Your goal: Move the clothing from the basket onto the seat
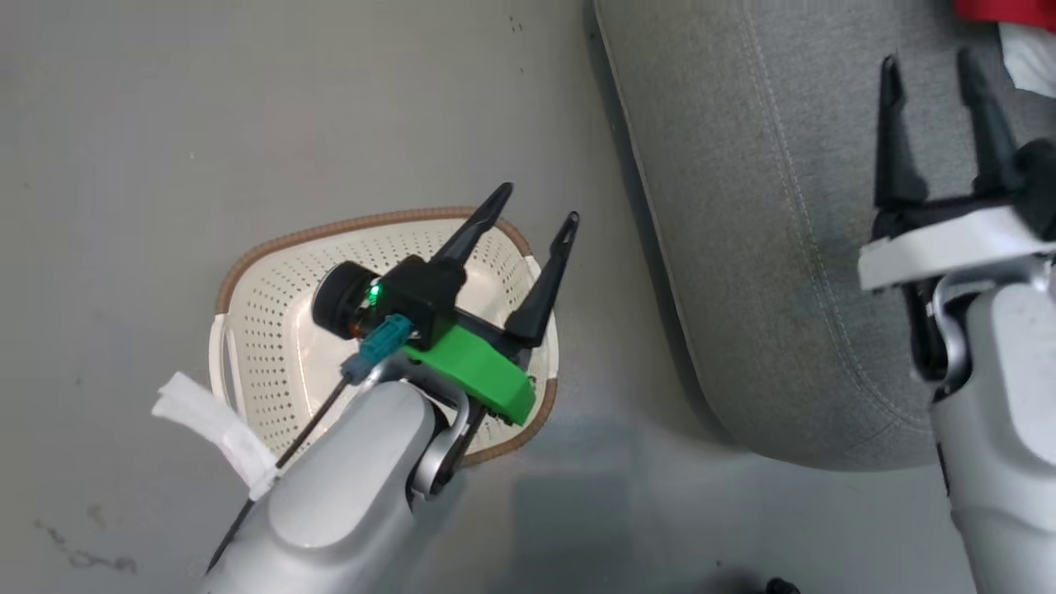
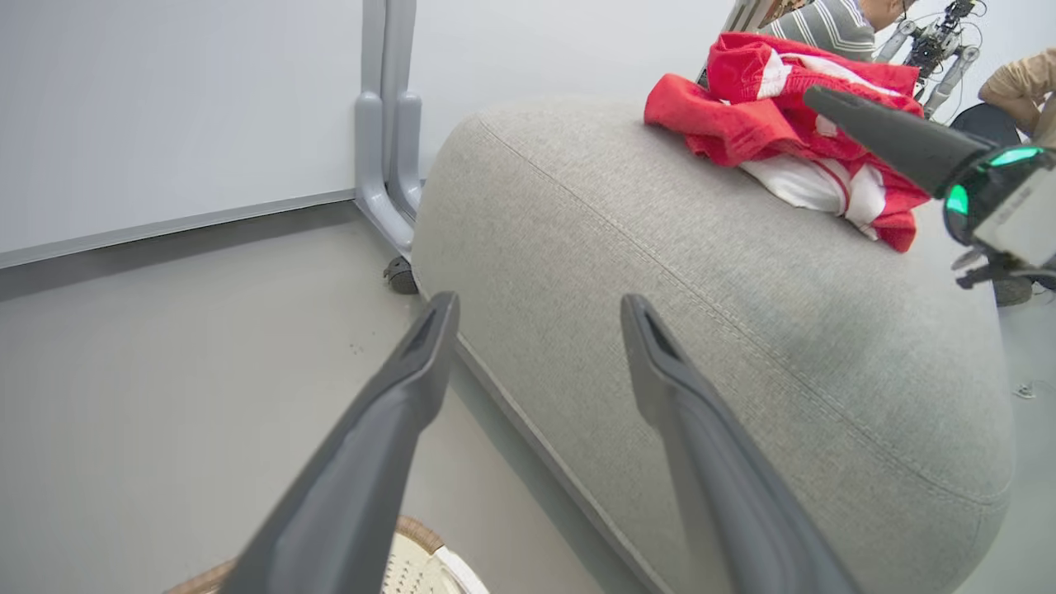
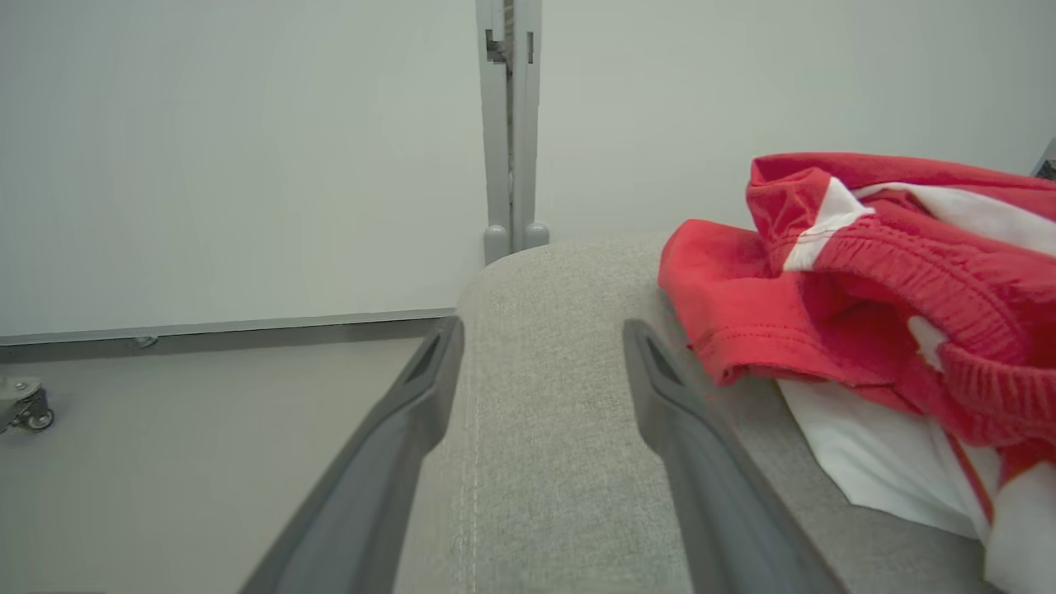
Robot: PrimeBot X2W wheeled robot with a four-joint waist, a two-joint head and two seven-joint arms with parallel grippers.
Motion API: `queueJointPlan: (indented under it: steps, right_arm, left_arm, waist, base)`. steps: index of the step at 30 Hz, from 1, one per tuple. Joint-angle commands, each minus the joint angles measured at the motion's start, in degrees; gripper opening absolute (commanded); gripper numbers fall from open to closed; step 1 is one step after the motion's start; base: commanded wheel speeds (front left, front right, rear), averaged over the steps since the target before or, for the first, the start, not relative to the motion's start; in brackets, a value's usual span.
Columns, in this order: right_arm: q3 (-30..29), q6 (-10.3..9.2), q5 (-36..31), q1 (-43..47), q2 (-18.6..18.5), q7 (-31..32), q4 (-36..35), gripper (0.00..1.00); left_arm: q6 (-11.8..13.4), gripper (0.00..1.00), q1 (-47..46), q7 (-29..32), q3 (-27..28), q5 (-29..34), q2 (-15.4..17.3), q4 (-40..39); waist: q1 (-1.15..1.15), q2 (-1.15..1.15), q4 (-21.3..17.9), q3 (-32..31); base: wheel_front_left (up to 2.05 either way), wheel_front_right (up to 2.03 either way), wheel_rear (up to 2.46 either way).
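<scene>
You are looking at one basket (image 1: pixel 266 247) on the floor (image 1: pixel 124 124) beside one seat (image 1: pixel 742 206). The clothing (image 3: pixel 866 313) is lying in one heap on the seat, too bunched to count the pieces. Both grippers are standing open: the left gripper (image 1: pixel 538 205) is hovering over the basket, the right gripper (image 1: pixel 928 59) over the seat.

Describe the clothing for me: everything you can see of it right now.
The clothing is soft bright red fabric with white panels and a gathered elastic band, sportswear by its look. It lies crumpled in a loose heap on the grey seat, red folds on top and a white panel spread beneath. The right gripper stands open just beside its hemmed edge, gripping none of it.
</scene>
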Motion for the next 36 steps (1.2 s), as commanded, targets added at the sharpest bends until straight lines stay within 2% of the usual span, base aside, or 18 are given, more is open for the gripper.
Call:
queueJointPlan:
  steps: [1, 5, 13, 17, 23, 27, 30, 36]
  right_arm:
    - [1.47, -0.05, -0.04, 2.43, 0.23, -0.17, -0.63, 1.0]
    - [6.23, -0.06, -0.79, 7.61, 0.71, -0.17, -1.67, 1.0]
    - [7.1, -0.06, -2.11, 18.38, 3.21, -0.17, -4.82, 1.0]
    - [5.66, -0.06, -3.66, 23.76, 4.57, -0.17, -7.53, 1.0]
    - [3.15, -0.06, -5.8, 30.83, 6.45, -0.17, -13.33, 1.0]
    - [1.37, -0.05, -6.3, 34.97, 7.56, -0.16, -16.93, 1.0]
    - [2.11, -0.05, -6.98, 36.9, 7.98, -0.16, -16.68, 1.0]
    - [3.47, -0.06, -6.18, 38.77, 8.18, -0.17, -15.35, 1.0]
  left_arm:
    - [0.52, 1.0, 1.85, -0.34, 2.65, 0.74, -0.47, -0.41]
    - [1.08, 1.0, 9.13, -0.31, 12.51, 1.54, -2.25, -1.04]
    - [-2.5, 1.0, 23.45, -0.33, 31.68, 6.01, -5.23, -2.26]
    - [-4.35, 1.0, 29.57, -0.3, 37.59, 10.87, -5.46, -6.63]
    - [-5.81, 1.0, 37.81, -0.28, 40.46, 15.41, -5.53, -15.87]
    - [-7.11, 1.0, 41.8, -0.28, 38.26, 19.7, -5.53, -18.73]
    - [-6.55, 1.0, 43.44, -0.28, 37.29, 21.45, -5.47, -19.85]
    - [-4.9, 1.0, 45.06, -0.28, 36.56, 19.76, -5.47, -19.89]
  waist:
    - [0.0, 0.0, 1.8, -7.12]
    - [0.0, 0.0, 4.1, -11.54]
    - [0.0, 0.0, 8.61, -21.45]
    - [0.0, 0.0, 9.75, -25.2]
    - [0.0, 0.0, 9.59, -29.08]
    - [0.0, 0.0, 9.41, -30.22]
    - [0.0, 0.0, 9.0, -30.66]
    - [0.0, 0.0, 8.44, -31.51]
  base:
    - [0.0, 0.0, 0.0]
    - [0.0, 0.0, 0.0]
    - [0.0, 0.0, 0.0]
    - [0.0, 0.0, 0.0]
    - [0.0, 0.0, 0.0]
    - [0.0, 0.0, 0.0]
    - [0.0, 0.0, 0.0]
    - [0.0, 0.0, 0.0]
